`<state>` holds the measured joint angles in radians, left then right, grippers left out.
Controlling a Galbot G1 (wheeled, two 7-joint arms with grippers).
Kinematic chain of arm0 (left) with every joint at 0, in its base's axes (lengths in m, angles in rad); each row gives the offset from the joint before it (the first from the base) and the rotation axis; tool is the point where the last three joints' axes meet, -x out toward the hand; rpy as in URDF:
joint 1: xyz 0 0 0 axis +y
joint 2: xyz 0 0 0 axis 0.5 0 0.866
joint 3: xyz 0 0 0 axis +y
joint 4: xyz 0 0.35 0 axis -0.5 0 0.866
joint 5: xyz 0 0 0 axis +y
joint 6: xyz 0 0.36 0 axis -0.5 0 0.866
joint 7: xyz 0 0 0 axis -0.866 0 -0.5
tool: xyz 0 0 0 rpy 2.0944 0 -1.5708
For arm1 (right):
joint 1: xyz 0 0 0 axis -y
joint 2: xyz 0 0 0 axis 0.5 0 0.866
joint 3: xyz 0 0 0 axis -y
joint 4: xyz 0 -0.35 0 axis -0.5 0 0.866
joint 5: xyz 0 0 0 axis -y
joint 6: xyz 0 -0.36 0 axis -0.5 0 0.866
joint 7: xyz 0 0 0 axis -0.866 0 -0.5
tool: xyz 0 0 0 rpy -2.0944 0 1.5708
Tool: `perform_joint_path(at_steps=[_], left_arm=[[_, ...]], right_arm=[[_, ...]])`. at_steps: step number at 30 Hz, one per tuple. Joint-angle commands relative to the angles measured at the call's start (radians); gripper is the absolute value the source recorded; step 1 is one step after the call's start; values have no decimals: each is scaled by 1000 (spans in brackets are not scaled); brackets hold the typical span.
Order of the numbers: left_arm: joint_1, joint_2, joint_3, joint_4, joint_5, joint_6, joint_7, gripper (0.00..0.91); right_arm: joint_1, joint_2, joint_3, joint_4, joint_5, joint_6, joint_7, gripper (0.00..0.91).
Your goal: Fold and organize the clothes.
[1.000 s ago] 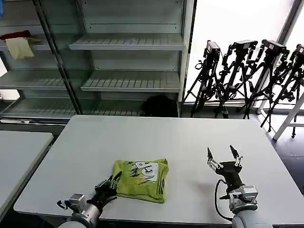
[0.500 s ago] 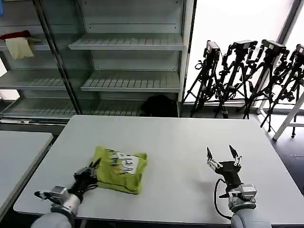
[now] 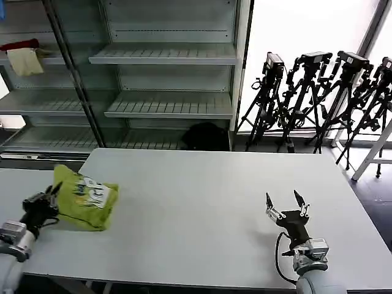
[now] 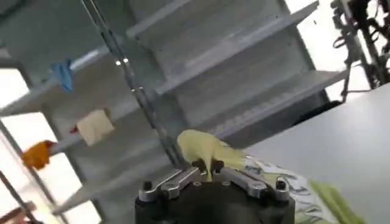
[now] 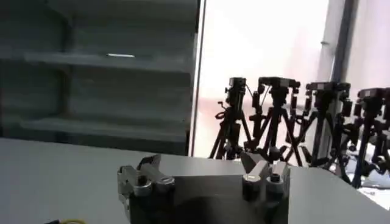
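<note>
The clothes are one folded lime-green T-shirt [image 3: 82, 197] with a white printed patch on top. It is held up over the left edge of the white table [image 3: 208, 202]. My left gripper [image 3: 51, 199] is at the shirt's left side, shut on a pinch of its fabric. In the left wrist view the yellow-green cloth [image 4: 204, 148] bunches up between the closed fingers of that gripper [image 4: 207, 168]. My right gripper [image 3: 283, 201] points level near the table's front right, open and holding nothing. In its own wrist view the right gripper [image 5: 204, 163] has its jaws wide apart.
A second table [image 3: 18, 179] adjoins on the left. Grey shelving [image 3: 165, 55] stands behind, with a red and a cream cloth [image 3: 24, 56] on an upper left shelf. A dark bag [image 3: 205, 136] lies on the floor. Several tripods [image 3: 318, 92] stand at the back right.
My left gripper has carried the folded shirt leftward from the front middle of the table to its left edge. The right gripper has hardly moved.
</note>
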<state>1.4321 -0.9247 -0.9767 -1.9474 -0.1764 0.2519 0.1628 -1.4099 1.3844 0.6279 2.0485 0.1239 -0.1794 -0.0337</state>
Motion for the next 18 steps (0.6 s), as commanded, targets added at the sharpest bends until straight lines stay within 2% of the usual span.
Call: perform_joint_path(at_steps=[1,4,6,10,13,18], left_arm=[[-13,86,-15,-99,212,33,43,0],[-1,-1,204,-127,368,17,29,0],[-17,-81,392,-73,500,-36,21,0],[-78,-252,605,103,631,-114,-8,0],[-135,-292,697,118,591,-106,-30,0],[-228,-278,787,39,301,29,-83,0]], right_arm=[[-4,-9,4,-33,25,19,6,907],[-12,-11,9,-50,34,35,10,907],[-23,-20,16,-58,47,41,16,907],[-49,-44,44,-64,69,51,18,907],[-60,-61,70,-67,88,51,21,907],[-63,-60,76,-45,94,37,20,907]])
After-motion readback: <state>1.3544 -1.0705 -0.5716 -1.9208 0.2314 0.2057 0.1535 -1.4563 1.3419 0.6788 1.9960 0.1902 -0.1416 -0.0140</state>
